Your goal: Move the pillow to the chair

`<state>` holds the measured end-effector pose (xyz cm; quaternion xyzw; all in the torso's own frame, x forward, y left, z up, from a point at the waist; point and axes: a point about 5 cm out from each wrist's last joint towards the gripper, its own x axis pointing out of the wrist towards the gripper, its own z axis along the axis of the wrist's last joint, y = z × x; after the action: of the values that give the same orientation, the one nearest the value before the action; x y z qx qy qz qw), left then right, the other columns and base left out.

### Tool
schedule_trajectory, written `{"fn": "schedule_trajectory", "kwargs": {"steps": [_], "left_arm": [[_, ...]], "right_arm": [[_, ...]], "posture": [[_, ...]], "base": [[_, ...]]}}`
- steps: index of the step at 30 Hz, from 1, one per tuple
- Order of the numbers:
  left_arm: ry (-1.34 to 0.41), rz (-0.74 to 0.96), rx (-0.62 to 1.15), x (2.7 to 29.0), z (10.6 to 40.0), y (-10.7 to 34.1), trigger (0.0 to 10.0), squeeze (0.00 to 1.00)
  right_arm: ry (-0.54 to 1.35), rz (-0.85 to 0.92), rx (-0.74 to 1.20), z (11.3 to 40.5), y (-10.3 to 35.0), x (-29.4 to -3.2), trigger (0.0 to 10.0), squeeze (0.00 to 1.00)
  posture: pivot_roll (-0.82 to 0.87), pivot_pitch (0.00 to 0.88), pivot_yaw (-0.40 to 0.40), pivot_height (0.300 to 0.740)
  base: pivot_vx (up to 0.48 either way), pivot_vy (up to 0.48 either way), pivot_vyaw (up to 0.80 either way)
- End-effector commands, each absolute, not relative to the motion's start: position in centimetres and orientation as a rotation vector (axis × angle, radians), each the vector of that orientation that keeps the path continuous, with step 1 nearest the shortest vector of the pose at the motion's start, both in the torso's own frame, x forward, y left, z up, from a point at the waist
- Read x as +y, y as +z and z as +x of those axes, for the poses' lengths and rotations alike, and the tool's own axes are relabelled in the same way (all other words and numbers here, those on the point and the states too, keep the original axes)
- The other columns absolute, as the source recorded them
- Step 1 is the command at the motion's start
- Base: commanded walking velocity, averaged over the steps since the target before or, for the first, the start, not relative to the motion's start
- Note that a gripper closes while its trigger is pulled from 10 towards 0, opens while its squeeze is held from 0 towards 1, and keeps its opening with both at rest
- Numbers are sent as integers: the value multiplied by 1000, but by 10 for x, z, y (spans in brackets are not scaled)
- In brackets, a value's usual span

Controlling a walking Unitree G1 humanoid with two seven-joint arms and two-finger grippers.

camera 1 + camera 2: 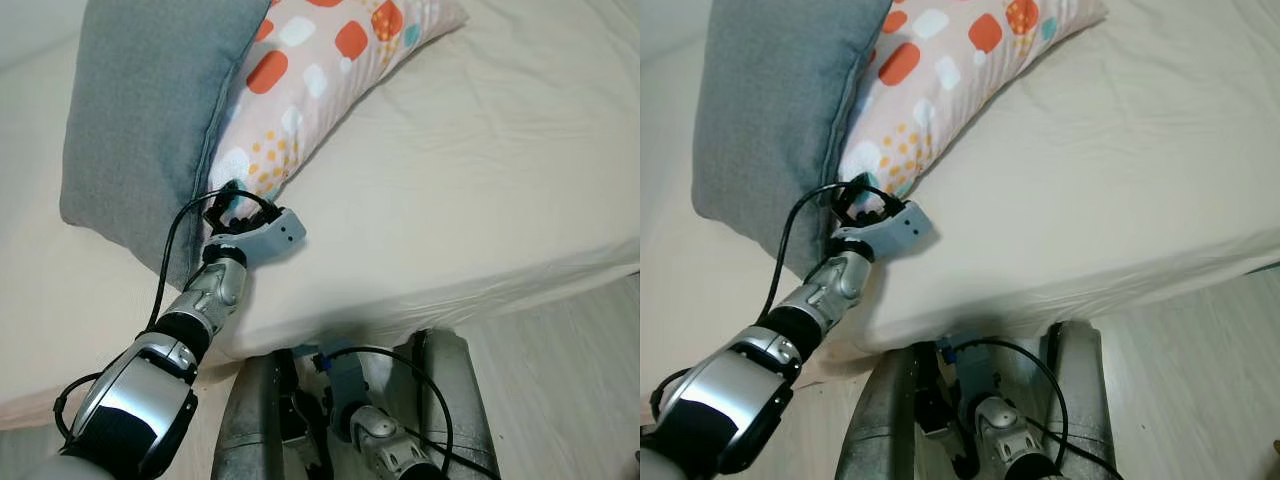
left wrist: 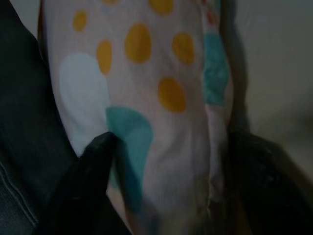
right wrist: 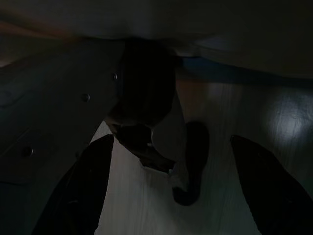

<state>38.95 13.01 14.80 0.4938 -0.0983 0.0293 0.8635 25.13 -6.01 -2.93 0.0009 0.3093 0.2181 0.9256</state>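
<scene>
A pink pillow [image 1: 320, 70] with orange, white and teal patches lies on the bed [image 1: 480, 170], its near corner pointing toward me. My left gripper [image 1: 228, 200] reaches up to that corner. In the left wrist view the left gripper [image 2: 168, 166] is open, and its fingers [image 2: 95, 166] straddle the pillow's [image 2: 161, 98] seamed edge, which fills the gap. My right gripper [image 3: 168, 186] hangs low by my legs, open, with nothing between its fingers.
A large grey pillow [image 1: 150, 110] leans against the patterned one on its left, close to my left wrist. The white-sheeted mattress edge runs right in front of me. Pale wood floor [image 1: 570, 360] lies to the right, below the bed.
</scene>
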Motion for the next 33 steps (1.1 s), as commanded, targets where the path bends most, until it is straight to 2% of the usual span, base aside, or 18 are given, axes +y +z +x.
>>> {"fn": "schedule_trajectory", "kwargs": {"steps": [1,10,15,20,23,24,28,29,30,33], "left_arm": [[74,1043,-125,144,385,133,0,0],[134,1014,-123,152,388,140,0,0],[137,932,-128,151,390,146,0,0],[100,599,-125,142,395,159,0,0],[104,546,-155,146,396,167,0,0],[123,500,-172,156,398,175,0,0],[102,446,-178,160,399,181,0,0],[-10,301,-198,160,402,193,0,0],[-62,234,-227,160,403,202,0,0],[-90,198,-245,161,403,207,0,0]], "right_arm": [[469,127,780,202,-56,-33,10000,0],[463,144,737,211,-49,-34,10000,0],[463,140,731,214,-48,-36,10000,0],[465,122,726,222,-46,-43,10000,0],[468,111,708,229,-41,-45,10000,0],[469,102,693,236,-37,-47,10000,0],[469,98,684,242,-34,-49,10000,0],[474,86,667,250,-29,-52,10000,0],[475,85,658,255,-26,-53,10000,0],[474,84,653,257,-25,-54,10000,0]], "posture": [[-128,594,241,606],[-151,585,229,606],[-156,572,220,606],[-167,516,200,606],[-180,482,185,606],[-185,455,175,606],[-187,434,167,606],[-189,407,156,606],[-189,390,150,606],[-189,383,148,606]], "base": [[0,0,0],[0,0,0],[0,0,0],[0,0,0],[0,0,0],[0,0,0],[0,0,0],[0,0,0],[0,0,0],[0,0,0]]}}
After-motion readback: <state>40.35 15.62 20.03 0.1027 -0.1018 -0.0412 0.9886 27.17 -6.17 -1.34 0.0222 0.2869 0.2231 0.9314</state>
